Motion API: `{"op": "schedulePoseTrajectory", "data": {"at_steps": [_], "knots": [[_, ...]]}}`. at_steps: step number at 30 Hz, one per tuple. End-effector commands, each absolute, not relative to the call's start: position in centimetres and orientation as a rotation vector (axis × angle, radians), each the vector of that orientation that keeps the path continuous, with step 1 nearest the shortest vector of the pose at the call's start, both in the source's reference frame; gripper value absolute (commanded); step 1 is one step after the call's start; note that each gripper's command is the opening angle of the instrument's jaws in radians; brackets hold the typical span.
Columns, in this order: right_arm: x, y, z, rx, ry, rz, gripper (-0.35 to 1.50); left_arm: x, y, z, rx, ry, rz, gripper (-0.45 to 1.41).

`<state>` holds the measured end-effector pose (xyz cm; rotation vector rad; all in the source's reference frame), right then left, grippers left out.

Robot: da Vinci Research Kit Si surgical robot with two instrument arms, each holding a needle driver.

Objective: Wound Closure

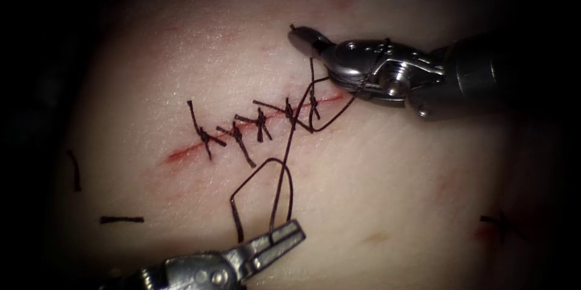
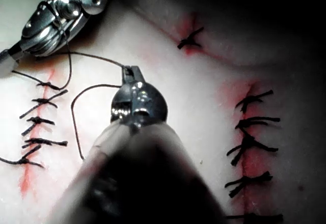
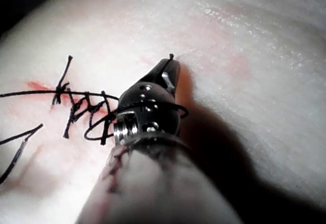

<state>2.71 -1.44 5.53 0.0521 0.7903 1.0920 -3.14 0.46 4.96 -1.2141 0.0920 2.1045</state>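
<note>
Below the cut (image 1: 254,123), left hand (image 1: 284,232) grips thread (image 1: 281,187) — needle unseen.

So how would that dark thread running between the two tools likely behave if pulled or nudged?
Probably floppy: the dark suture thread sags in loose loops over the pale pork tissue. Likely light, draping across the right tool. It seems to hold where the left tool grips it.

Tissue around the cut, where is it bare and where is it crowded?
Bare tissue lies right of the thread, below the right tool. Crowded: the knots along the cut, and the thread running to the left tool. Cut ends dot the left.
</note>
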Motion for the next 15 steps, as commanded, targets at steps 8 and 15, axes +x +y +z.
{"op": "schedulePoseTrajectory", "data": {"at_steps": [8, 15], "knots": [[2.74, -1.6, 5.4, -0.007, 0.853, 1.022, -0.35, -2.71, 1.0, 5.1, -1.18, 0.106, 2.053, -0.45], [2.54, -1.8, 5.1, -0.098, 0.974, 0.908, -0.35, -1.82, 1.6, 5.5, -1.109, 0.102, 1.974, -0.45]]}}
